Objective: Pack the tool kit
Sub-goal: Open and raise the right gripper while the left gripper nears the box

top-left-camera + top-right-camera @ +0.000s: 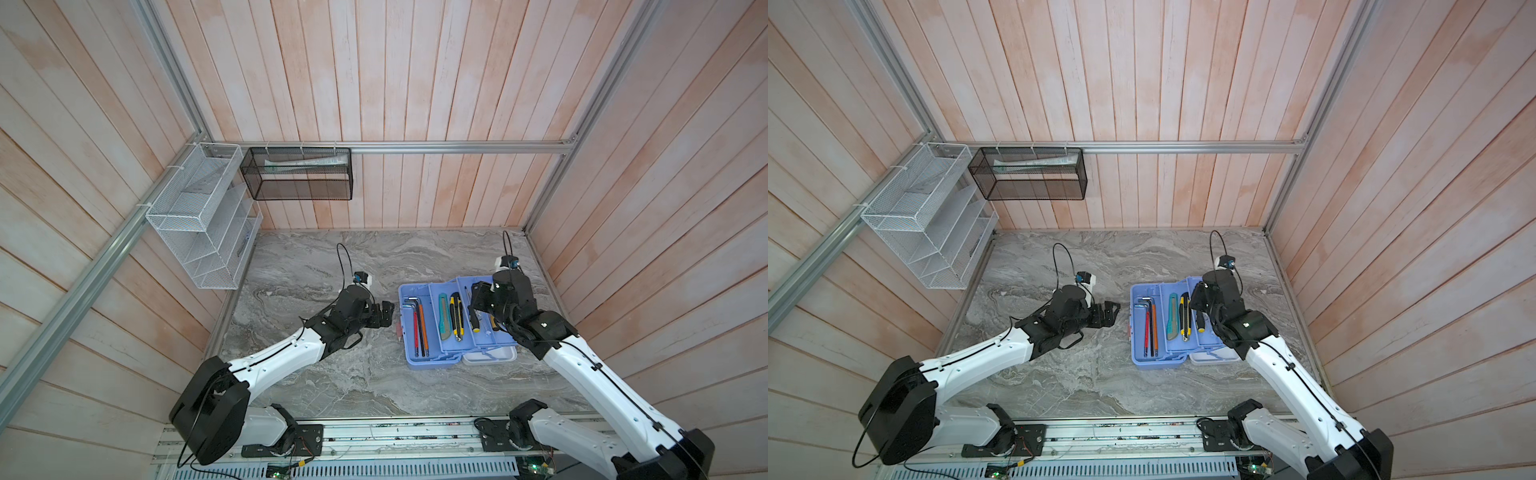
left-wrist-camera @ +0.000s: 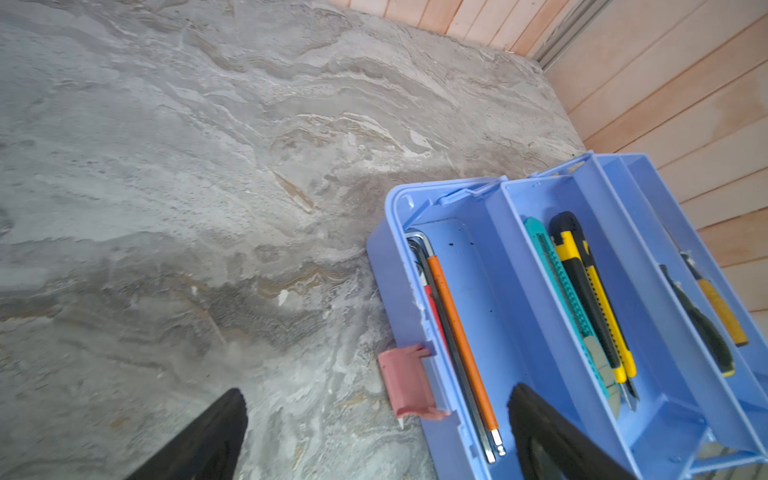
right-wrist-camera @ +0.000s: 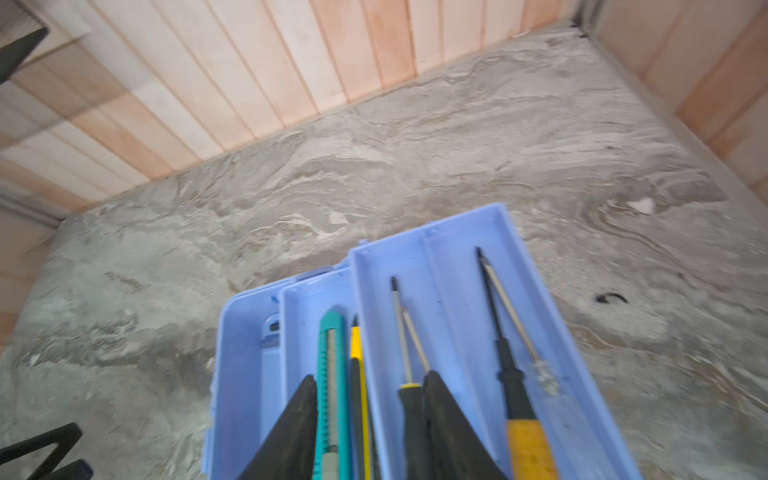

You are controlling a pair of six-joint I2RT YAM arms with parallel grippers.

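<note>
Tool kit [image 1: 430, 360]: smooth light-blue plastic box w/ rounded corners, stepped trays fanned open, on right half of tabletop [image 1: 324, 266]. White lid [image 1: 496, 355] lies flat at its right side. Blocky pink-red latch [image 2: 409, 382] on the wall facing left gripper [image 1: 387, 316].

Base holds thin L-bent hex keys [image 1: 419, 328], incl. one red, one orange; exact no. unclear. Mid tray: 2 utility knives [image 1: 451, 318], one teal, one yellow/black. Top tray: screwdrivers [image 3: 515, 395], 4 shafts show.

Tabletop is grey veined stone look, matte. Walls are pale pinkish wood planks w/ alu rails. 2 wire mesh baskets hang on the rails: white [image 1: 195, 216], black [image 1: 299, 174].

Left gripper sits just beside the box, jaws wide apart, empty. Right gripper [image 3: 370, 376] is over the trays, jaws partly apart, nothing clamped.
</note>
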